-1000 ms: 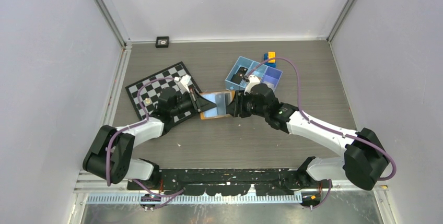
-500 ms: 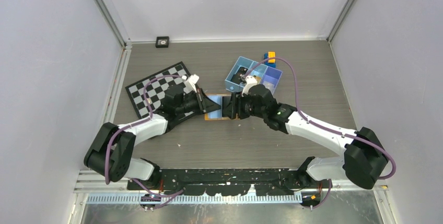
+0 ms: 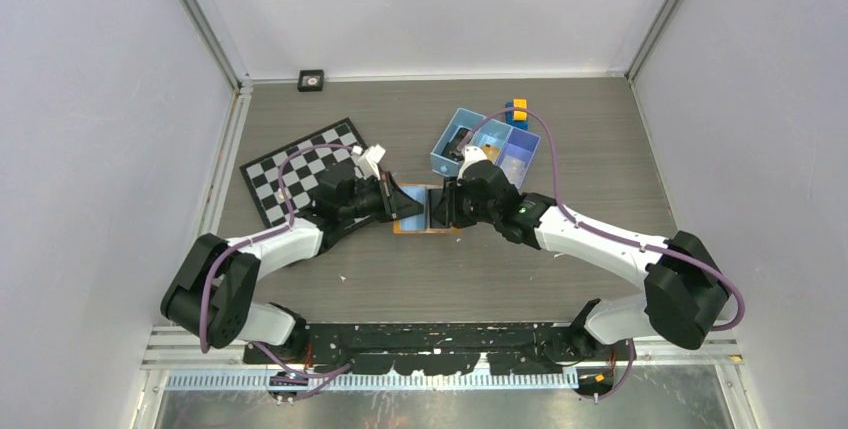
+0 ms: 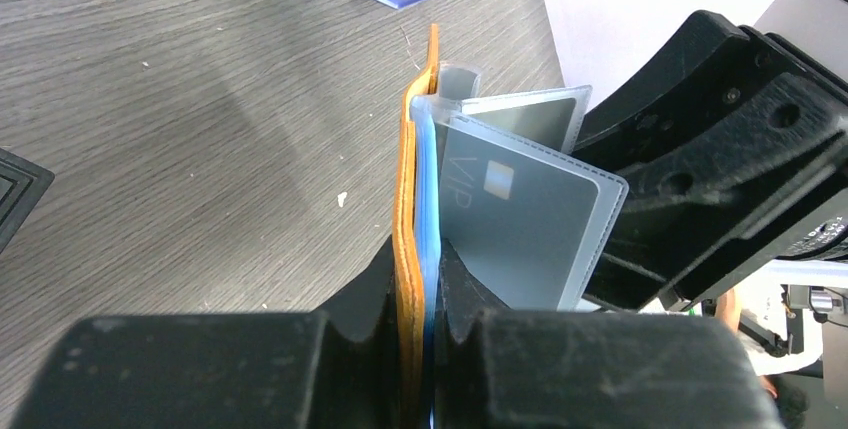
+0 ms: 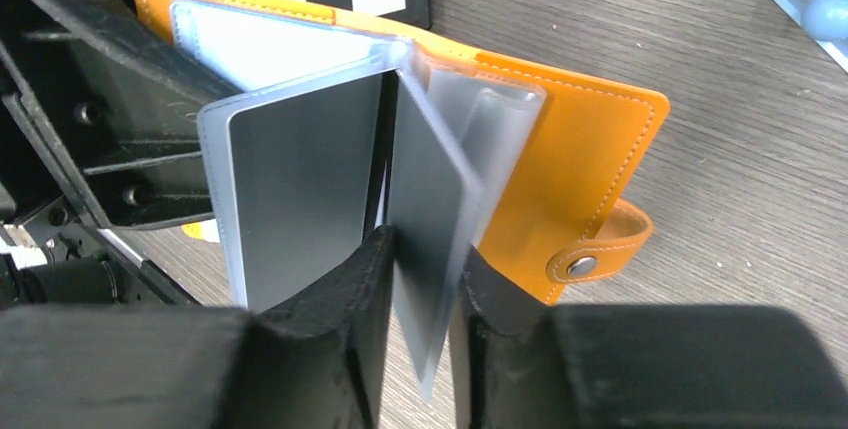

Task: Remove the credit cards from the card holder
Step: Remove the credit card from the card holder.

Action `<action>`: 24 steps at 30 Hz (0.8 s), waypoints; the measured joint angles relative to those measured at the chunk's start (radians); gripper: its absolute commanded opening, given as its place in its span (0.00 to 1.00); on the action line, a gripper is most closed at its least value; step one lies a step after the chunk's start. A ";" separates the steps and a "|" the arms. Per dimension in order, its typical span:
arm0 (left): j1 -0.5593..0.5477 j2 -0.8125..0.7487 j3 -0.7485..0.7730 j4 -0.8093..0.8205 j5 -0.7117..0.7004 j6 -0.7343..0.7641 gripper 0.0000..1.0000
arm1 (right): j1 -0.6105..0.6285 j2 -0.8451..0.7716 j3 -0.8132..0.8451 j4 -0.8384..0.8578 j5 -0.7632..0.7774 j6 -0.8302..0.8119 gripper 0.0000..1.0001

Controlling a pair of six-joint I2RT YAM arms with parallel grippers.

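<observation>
The orange card holder is held open in the air above the table's middle, between both grippers. My left gripper is shut on the card holder's orange cover together with a blue sleeve. Clear sleeves fan out from the card holder. One holds a grey credit card, which also shows in the right wrist view. My right gripper comes from the right, its jaws closing round another clear sleeve with a grey card inside. The closing tab hangs free.
A blue three-compartment tray with small items sits just behind the right gripper, and a yellow-and-blue block lies beyond it. A checkered mat lies to the left under the left arm. A small black square rests by the back wall.
The left gripper has moved the card holder slightly right. The right gripper has narrowed its jaws onto a sleeve.
</observation>
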 measured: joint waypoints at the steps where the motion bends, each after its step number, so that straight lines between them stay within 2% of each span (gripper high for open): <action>1: 0.000 0.000 0.000 0.001 0.000 0.000 0.02 | 0.000 0.000 0.002 -0.003 0.005 -0.001 0.24; 2: 0.000 0.000 0.000 0.003 0.000 0.000 0.04 | 0.000 0.000 0.003 -0.007 0.015 0.000 0.22; 8: 0.000 0.012 0.000 0.016 0.005 -0.014 0.30 | 0.005 0.000 0.004 -0.010 0.043 0.012 0.12; 10: 0.000 0.012 0.000 0.022 0.008 -0.023 0.36 | 0.006 0.000 0.004 -0.018 0.060 0.014 0.09; 15: 0.000 0.004 0.000 0.026 0.003 -0.024 0.50 | 0.005 0.000 0.004 -0.039 0.098 0.022 0.05; 20: 0.000 0.002 0.000 0.036 0.000 -0.029 0.71 | 0.006 0.000 0.004 -0.048 0.103 0.025 0.02; 24: 0.000 0.004 -0.001 0.071 0.006 -0.039 0.73 | 0.005 0.000 0.004 -0.048 0.103 0.027 0.00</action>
